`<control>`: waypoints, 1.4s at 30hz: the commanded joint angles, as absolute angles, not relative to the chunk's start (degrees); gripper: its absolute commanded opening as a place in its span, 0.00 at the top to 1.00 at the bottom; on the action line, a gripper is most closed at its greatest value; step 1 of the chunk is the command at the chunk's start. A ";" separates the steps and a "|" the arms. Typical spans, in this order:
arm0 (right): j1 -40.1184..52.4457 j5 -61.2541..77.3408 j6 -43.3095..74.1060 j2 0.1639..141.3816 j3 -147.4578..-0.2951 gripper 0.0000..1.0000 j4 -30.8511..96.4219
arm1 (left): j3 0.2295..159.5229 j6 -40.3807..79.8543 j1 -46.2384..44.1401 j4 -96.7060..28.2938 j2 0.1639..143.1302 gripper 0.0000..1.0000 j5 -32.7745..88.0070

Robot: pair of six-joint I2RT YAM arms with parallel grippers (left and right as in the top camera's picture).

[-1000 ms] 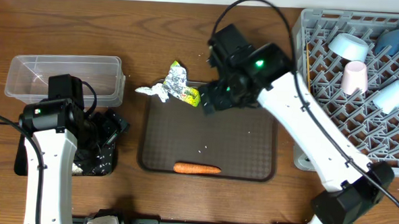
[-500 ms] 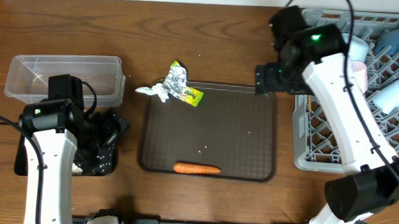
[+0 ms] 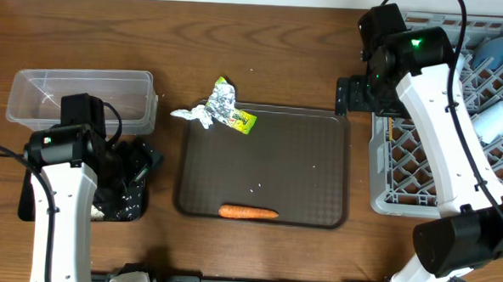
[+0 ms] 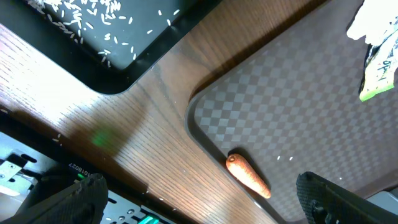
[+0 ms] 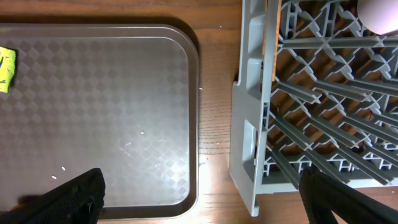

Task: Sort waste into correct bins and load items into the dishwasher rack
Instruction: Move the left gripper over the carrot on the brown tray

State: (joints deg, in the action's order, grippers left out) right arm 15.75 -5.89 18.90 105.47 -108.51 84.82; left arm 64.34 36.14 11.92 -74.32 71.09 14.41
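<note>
No legible text — wrapper (image 3: 243,121) print blurred

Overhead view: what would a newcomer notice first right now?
A lone carrot lies at the near edge of the brown tray, bright against it. Crumpled foil and a yellow-green wrapper sit at the tray's far left corner, and the right gripper hangs open between the tray and the grey rack.

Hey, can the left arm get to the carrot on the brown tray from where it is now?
Probably yes. The left fingers stand open and empty over the black tray, and the carrot lies alone at the near edge of the brown tray next to it, with only bare table between.
</note>
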 commanded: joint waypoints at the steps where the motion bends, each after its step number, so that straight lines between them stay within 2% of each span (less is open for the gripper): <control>1: 15.81 -6.44 19.68 104.90 -108.62 0.01 84.88 | 64.95 35.83 12.21 -74.32 71.05 0.00 13.87; 8: 15.84 -6.44 19.68 104.92 -108.62 0.01 84.86 | 64.95 36.01 12.21 -75.09 71.05 0.00 14.87; 12: 15.84 -6.44 19.68 104.92 -108.62 0.01 84.88 | 64.95 34.37 11.94 -79.42 71.05 0.00 24.23; 14: 15.81 -6.44 19.68 104.90 -108.62 0.01 84.86 | 64.95 32.27 10.48 -80.71 71.05 0.00 27.92; 19: 15.84 -6.44 19.68 104.90 -108.62 0.01 84.86 | 64.73 35.07 2.81 -82.35 71.05 0.00 28.29; 29: 15.81 -6.44 19.68 104.90 -108.62 0.01 84.86 | 64.18 58.81 -14.13 -77.32 70.91 0.00 19.40; 34: 15.84 -6.44 19.68 104.92 -108.62 0.01 84.86 | 63.37 78.87 -23.97 -74.89 70.94 0.00 13.96; 39: 15.81 -6.44 19.68 104.90 -108.62 0.01 84.88 | 59.70 94.56 -32.64 -64.60 70.96 0.00 10.59; 42: 15.84 -6.44 19.68 104.90 -108.62 0.01 84.86 | 58.00 99.96 -36.25 -58.78 71.11 0.00 8.67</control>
State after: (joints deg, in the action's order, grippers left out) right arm 15.75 -5.91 18.90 105.47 -108.51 84.82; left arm 59.53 88.01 -33.71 -60.95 71.09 13.02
